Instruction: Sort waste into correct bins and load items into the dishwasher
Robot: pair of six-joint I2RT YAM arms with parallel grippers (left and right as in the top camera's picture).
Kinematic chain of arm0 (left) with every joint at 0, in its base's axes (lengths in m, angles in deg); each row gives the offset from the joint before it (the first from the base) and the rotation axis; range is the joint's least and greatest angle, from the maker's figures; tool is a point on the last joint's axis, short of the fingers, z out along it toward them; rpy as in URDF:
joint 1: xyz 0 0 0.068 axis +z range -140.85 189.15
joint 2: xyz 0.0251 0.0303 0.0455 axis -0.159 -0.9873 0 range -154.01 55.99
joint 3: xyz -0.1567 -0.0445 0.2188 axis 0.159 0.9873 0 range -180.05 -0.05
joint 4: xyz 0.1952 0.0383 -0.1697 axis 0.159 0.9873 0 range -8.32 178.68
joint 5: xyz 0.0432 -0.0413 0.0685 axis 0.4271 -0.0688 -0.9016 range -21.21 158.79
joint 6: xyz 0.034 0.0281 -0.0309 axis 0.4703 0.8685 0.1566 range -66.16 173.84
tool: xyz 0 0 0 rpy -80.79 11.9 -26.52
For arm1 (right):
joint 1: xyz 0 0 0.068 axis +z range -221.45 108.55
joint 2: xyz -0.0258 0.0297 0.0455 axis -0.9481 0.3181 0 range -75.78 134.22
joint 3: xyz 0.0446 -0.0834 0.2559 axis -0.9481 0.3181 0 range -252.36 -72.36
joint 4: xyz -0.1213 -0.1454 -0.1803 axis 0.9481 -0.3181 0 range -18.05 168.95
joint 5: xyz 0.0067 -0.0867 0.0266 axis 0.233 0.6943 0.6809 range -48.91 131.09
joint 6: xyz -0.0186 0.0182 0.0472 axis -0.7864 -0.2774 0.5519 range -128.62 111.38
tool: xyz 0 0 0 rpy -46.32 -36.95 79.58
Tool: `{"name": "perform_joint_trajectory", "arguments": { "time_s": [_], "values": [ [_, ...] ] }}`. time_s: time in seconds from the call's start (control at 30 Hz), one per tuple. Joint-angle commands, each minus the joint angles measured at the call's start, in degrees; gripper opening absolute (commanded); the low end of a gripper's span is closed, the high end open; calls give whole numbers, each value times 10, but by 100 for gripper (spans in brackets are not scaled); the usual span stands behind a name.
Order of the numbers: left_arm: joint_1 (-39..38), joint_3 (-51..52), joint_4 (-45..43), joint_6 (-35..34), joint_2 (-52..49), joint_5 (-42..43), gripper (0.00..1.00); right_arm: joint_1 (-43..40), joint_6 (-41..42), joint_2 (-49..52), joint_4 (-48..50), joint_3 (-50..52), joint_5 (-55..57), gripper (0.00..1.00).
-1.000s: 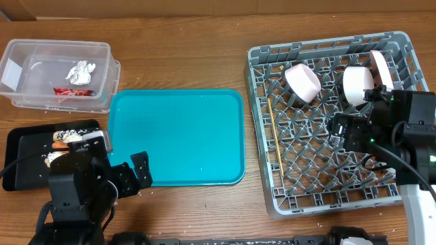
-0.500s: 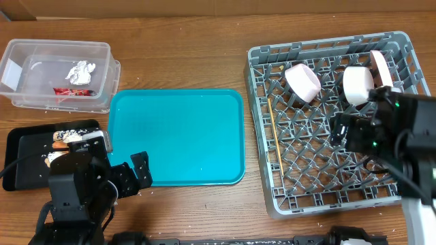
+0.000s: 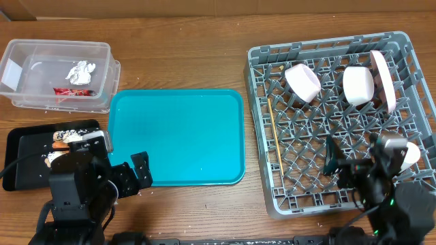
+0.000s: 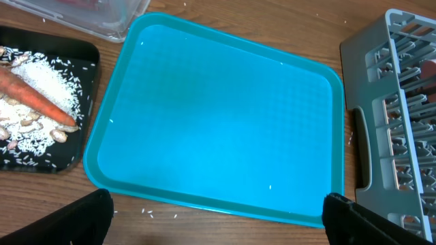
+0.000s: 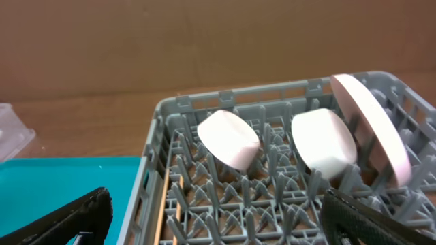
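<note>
We judge the task at its last step: bowls point(image 3: 302, 81), plate point(image 3: 383, 78), cup point(image 3: 409, 155) and chopsticks point(image 3: 275, 136) sit in the dish rack point(image 3: 256, 122); wrapper point(image 3: 71, 91) and tissue point(image 3: 80, 71) in the clear tub point(image 3: 61, 46), carrot point(image 4: 41, 102) in the black tray point(image 3: 13, 146) (teal tray point(image 3: 177, 136) bare). Left end effector point(image 4: 216, 199) and right end effector point(image 5: 216, 199) hang released, empty; next, just park.

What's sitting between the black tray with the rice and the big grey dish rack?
The flat teal plastic serving tray fills the stretch between the shallow black rectangular tray and the large grey plastic dish rack; the overhead view shows it.
</note>
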Motion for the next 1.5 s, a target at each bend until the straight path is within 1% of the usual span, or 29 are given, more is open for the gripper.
{"name": "perform_joint_trajectory", "arguments": {
  "time_s": [0.0,0.1,0.27,0.4,0.47,0.63,0.77,0.9,0.97,1.47],
  "values": [
    [2,2,-1,-5,2,-9,100,11,-3,-78,54,74,-2,100],
    [2,2,-1,-5,2,-9,100,11,-3,-126,111,129,-5,100],
    [2,2,-1,-5,2,-9,100,11,-3,-178,210,214,2,100],
    [2,2,-1,-5,2,-9,100,11,-3,-177,291,267,17,100],
    [2,2,-1,-5,2,-9,100,11,-5,-177,347,299,29,100],
    [2,2,-1,-5,2,-9,100,9,-62,-177,485,380,33,100],
    [2,2,-1,-5,2,-9,100,4,-81,-177,427,377,24,100],
    [2,2,-1,-5,2,-9,100,2,-62,-177,338,377,11,100],
    [2,2,-1,-5,2,-9,100,2,-48,-177,341,377,12,100],
    [2,2,-1,-5,2,-9,100,3,-48,-177,342,377,12,100]
  ]
}}
